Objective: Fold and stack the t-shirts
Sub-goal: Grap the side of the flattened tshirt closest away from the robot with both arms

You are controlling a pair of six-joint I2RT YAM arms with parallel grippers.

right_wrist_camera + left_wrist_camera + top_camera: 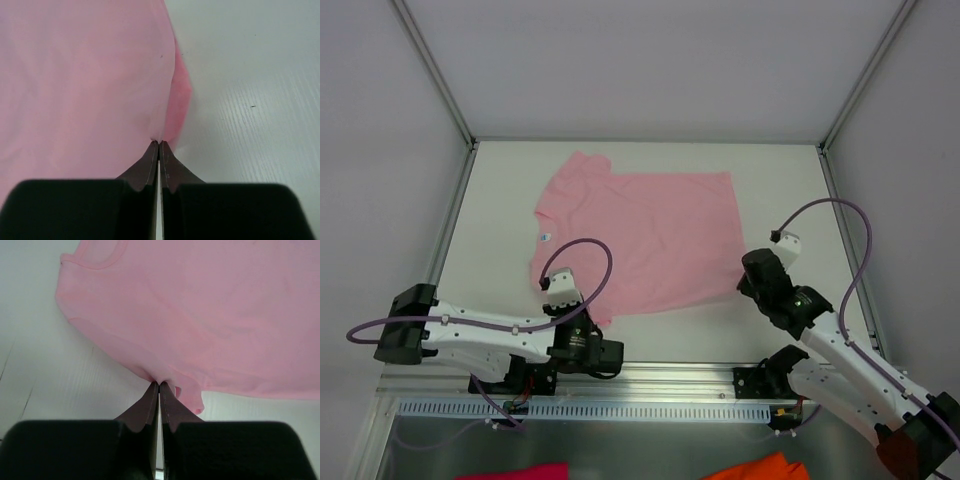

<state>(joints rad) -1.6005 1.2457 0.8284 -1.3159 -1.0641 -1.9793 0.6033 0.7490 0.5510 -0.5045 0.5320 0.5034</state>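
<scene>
The light pink t-shirt (645,235) is spread out over the white table (790,180) with its near edge lifted, neck to the left, with a small white neck label (546,237). My left gripper (594,318) is shut on the shirt's near left sleeve edge. In the left wrist view the jaws (159,384) pinch a fold of pink cloth (210,310), and the neckline shows at the upper left. My right gripper (742,288) is shut on the shirt's near right corner. In the right wrist view it (159,142) pinches the shirt's edge (80,75), with bare table to the right.
An aluminium rail (660,385) runs along the near table edge between the arm bases. A magenta cloth scrap (520,471) and an orange cloth scrap (760,467) lie below the rail. Frame posts (435,65) stand at the back corners.
</scene>
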